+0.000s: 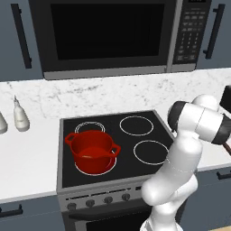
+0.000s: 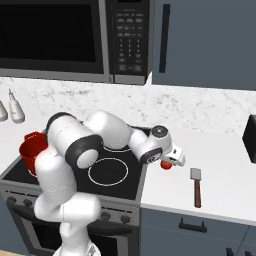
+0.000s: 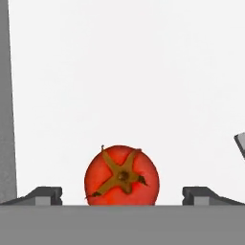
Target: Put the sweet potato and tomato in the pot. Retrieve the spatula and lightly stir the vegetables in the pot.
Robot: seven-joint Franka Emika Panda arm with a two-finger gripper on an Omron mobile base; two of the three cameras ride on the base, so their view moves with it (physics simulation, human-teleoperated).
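The tomato point(image 3: 121, 175), small, red and with a brown star-shaped stem, rests on the white counter just right of the stove; it also peeks out under the hand as the tomato point(image 2: 165, 164). My gripper point(image 3: 122, 196) is open and straddles it, one fingertip point(image 3: 45, 195) on each side with gaps to the fruit. The hand hangs low over it as the gripper point(image 2: 169, 162). The red pot point(image 1: 92, 151) stands on the front left burner, and a small orange patch inside it looks like the sweet potato point(image 1: 92, 156). The spatula point(image 2: 196, 186) lies on the counter right of the tomato.
The black stovetop point(image 1: 135, 144) has open burners beside the pot. Two pale bottles point(image 1: 20, 118) stand on the left counter. A microwave point(image 1: 108, 34) hangs overhead. A dark appliance point(image 2: 250, 140) sits at the far right of the counter.
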